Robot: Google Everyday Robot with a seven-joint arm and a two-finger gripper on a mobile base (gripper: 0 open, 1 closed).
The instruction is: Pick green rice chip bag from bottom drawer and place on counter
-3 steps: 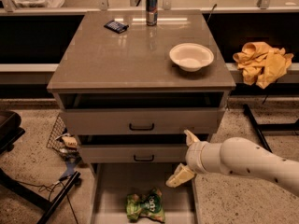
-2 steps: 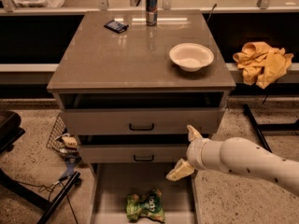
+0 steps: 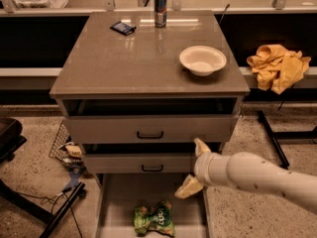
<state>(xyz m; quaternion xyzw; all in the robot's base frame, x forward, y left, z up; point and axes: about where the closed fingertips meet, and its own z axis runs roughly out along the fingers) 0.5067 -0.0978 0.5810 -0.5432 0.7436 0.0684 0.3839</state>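
We're on the reach-in step: pincer spread wide, empty, up-right of the green rice chip bag in the bottom drawer. Next, imo: drop down-left, straddle it, close.

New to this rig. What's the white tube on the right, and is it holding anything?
There is one camera, looking down at a grey-beige drawer cabinet. The white tube is the robot's single arm. It ends in a two-finger gripper in front of the middle drawer, fingers spread, holding nothing. Below it the bottom drawer is pulled out, and a crumpled green rice chip bag lies on its floor. The glossy counter carries a white bowl, a drink can and a small dark packet. A yellow cloth lies to the right.
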